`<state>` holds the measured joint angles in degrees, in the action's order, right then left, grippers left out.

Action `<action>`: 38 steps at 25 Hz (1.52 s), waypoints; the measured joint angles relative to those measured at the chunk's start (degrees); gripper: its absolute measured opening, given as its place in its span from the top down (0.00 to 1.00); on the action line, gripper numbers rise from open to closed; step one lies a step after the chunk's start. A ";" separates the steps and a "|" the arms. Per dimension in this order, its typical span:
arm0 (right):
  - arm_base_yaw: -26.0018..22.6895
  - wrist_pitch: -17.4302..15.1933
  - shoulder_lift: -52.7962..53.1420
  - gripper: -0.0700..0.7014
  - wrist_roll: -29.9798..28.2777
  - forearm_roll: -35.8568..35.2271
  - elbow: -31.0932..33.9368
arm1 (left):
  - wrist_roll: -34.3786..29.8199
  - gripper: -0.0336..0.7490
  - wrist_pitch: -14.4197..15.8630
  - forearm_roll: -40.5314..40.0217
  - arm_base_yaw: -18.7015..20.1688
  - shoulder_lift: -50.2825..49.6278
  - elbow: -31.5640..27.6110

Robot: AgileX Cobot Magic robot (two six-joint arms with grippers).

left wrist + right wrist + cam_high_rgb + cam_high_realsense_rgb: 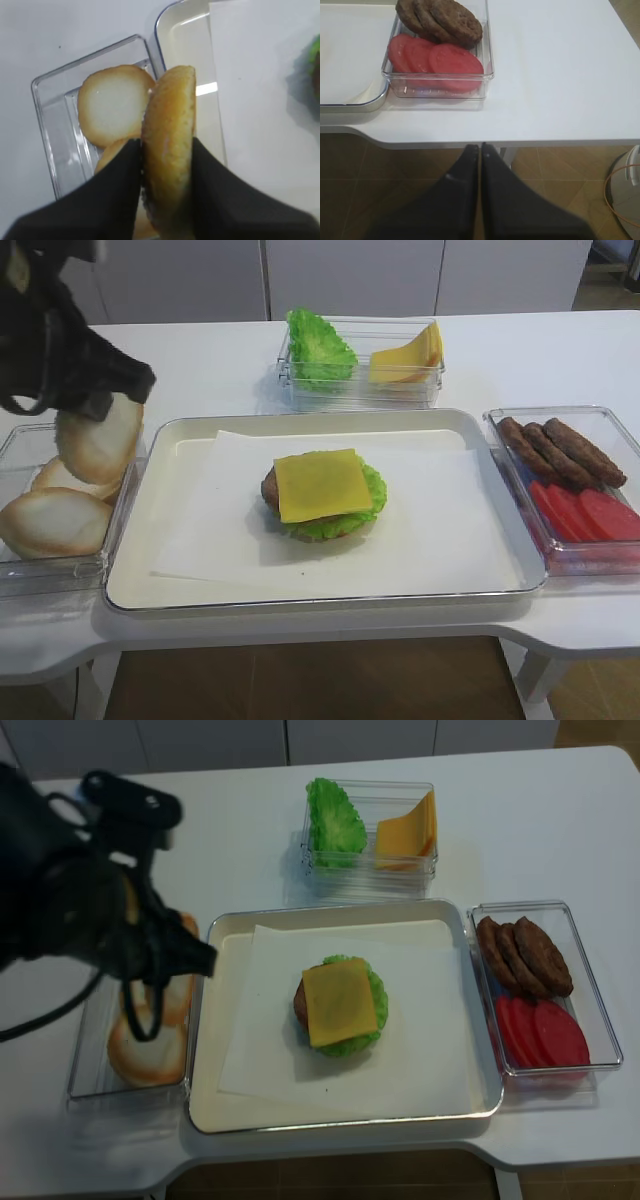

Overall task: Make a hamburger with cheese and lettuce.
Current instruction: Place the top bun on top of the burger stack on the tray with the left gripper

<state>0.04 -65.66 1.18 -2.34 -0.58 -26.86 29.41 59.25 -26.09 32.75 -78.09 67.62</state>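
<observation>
Hamburger (322, 494) sits mid-tray (470, 585), cheese (320, 483) over lettuce (372, 502), still topless. Left gripper (167, 150) pinches a bun (169, 150) edgewise left of the tray; it could slip or land crooked. Right gripper (480, 148) is closed, empty.

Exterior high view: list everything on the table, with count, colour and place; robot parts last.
hamburger: one, brown patty, green lettuce, yellow cheese on top, no bun top; centre of tray.
tray: one, cream, lined with white paper; table centre.
held bun half: one, golden-brown; in the left hand, above the bun bin.
bun bin: one, clear, pale bun halves; left.
lettuce heap: one, green; back bin.
cheese slices: one orange-yellow bundle; back bin.
patties: three, brown; right bin.
tomato slices: three, red; right bin.
left hand: black, shut on the bun.
right hand: black, shut, off the table's front edge.
</observation>
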 joint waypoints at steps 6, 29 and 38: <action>0.00 0.00 0.00 0.79 0.00 0.00 0.00 | 0.00 0.69 0.26 -6.51 7.43 -7.43 4.82; 0.00 0.00 0.00 0.80 0.79 0.00 0.00 | 5.84 0.70 0.48 -39.49 29.55 -20.22 7.49; 0.00 0.00 0.00 0.80 0.79 0.00 0.00 | 11.22 0.70 6.17 -44.72 34.80 -24.23 7.49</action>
<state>0.04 -65.66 1.18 -1.55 -0.58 -26.86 40.64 65.42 -70.81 67.56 -102.32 75.11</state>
